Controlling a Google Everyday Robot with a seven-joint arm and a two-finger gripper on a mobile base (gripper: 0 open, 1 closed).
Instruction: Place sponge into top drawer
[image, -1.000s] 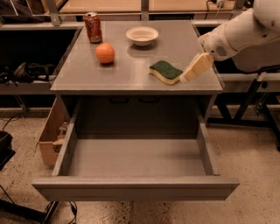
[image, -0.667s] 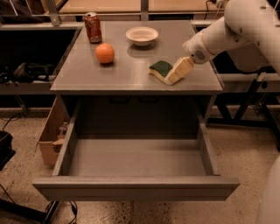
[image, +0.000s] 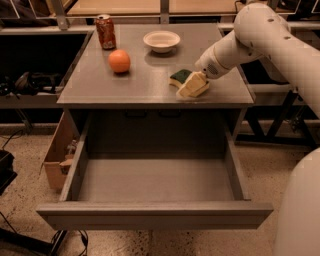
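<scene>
Top drawer (image: 155, 216) stands pulled fully out beneath the cabinet top (image: 125, 87), presenting an open bay for a drop from above. Gripper (image: 194, 86) rests low over the top's right front area, overlapping the sponge (image: 180, 76) (a pick-up position, by judgement). Whether it has closed on the sponge cannot be told.

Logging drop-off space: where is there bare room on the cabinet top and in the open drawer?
The top drawer is bare inside, wall to wall. On the cabinet top, the patch between the orange and the front edge is free. Crowded: at the sponge, with the pincer over it.
</scene>
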